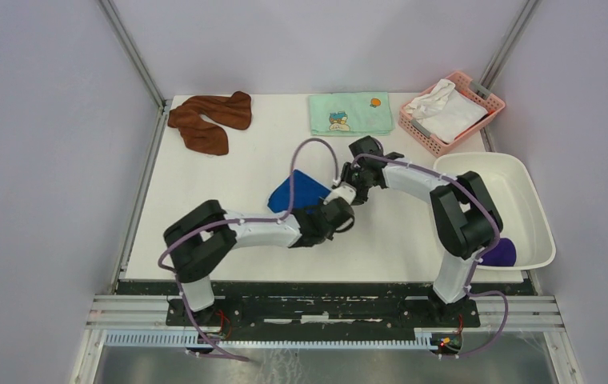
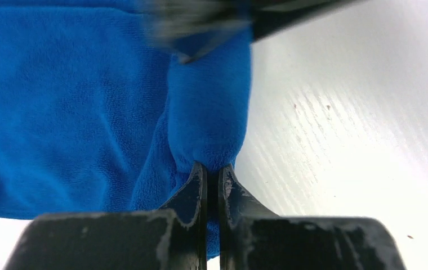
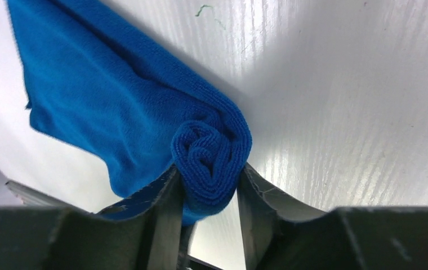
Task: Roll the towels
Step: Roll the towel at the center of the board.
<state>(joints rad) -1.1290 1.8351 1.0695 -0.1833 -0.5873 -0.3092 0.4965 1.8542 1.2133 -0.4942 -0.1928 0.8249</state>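
The royal blue towel [image 1: 299, 190] lies mid-table, partly rolled along its right edge. My left gripper [image 1: 334, 213] is shut on one end of the roll [image 2: 210, 112], its jaws nearly together on the cloth [image 2: 212, 174]. My right gripper [image 1: 352, 182] is opening around the other end, where the spiral of the roll [image 3: 210, 154] sits between its fingers [image 3: 207, 183]. The unrolled part spreads to the left [image 3: 99, 95]. The rust-brown towel [image 1: 209, 120] lies crumpled at the far left. The dark purple towel [image 1: 499, 253] sits in the white tub [image 1: 525, 196].
A pale green cartoon-print towel [image 1: 351, 113] lies folded at the far middle. A pink basket [image 1: 489, 104] holding a white cloth [image 1: 445, 110] stands at the far right. The white tub is along the right edge. Frame posts stand at the far corners.
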